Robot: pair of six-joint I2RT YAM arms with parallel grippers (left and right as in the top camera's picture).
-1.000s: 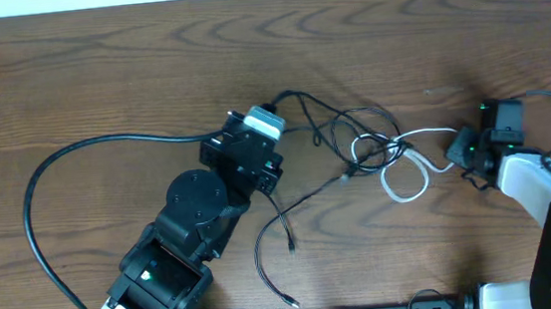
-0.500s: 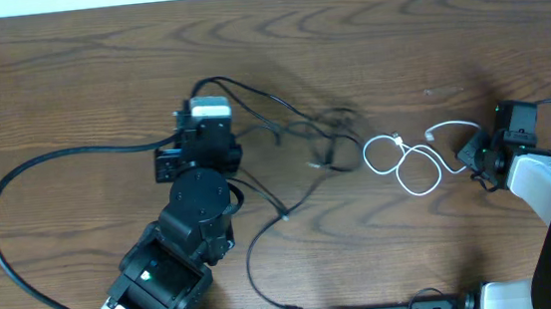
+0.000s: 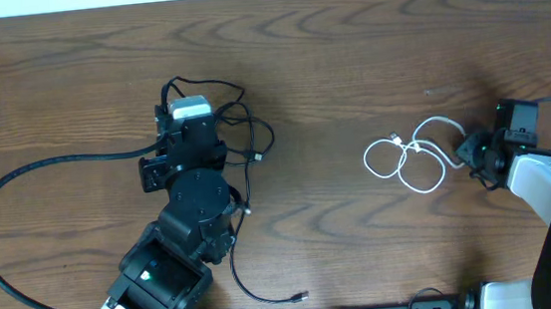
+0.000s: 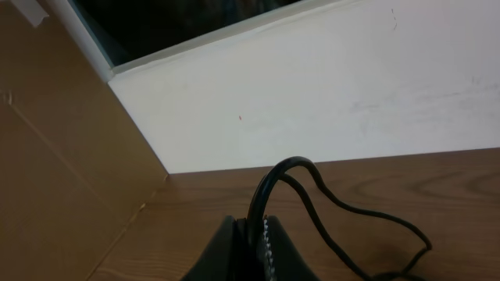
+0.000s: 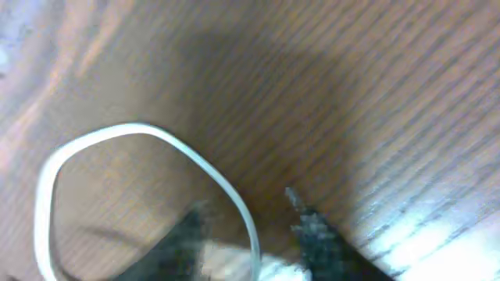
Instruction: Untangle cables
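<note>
1. The black cable (image 4: 291, 161) is on the left of the table (image 3: 347, 58), bunched in loose loops around the left gripper (image 4: 262, 234). Its tail runs toward the near edge and ends in a small plug (image 3: 301, 295).
2. The white cable (image 5: 141, 126) lies well apart from it on the right, folded into two small loops just beside the right gripper (image 5: 244, 204). By the look of it the two cords are already separated.
3. Your left jaws are clamped on the black cable, and the left wrist view shows a loop rising straight out of the closed fingertips.
4. Your right jaws stand apart. The white cable runs between the two blurred fingers without being pinched.
5. Risk on the left: the loops overlap each other near the wrist. If you pull further or twist, they could cinch into a fresh knot or hook over the gripper body.
6. Risk on the right: if you draw back at an angle, a finger could catch the white loop and drag it along. Lift clear of the cable before you retreat.
7. Risk at the near edge: the trailing plug could snag on the robot's base hardware there if you sweep the black cable sideways.
8. Watch the arm's own thick wire (image 3: 18, 182), which arcs across the left of the table. A wide left-arm swing could push it into the black cable.
</note>
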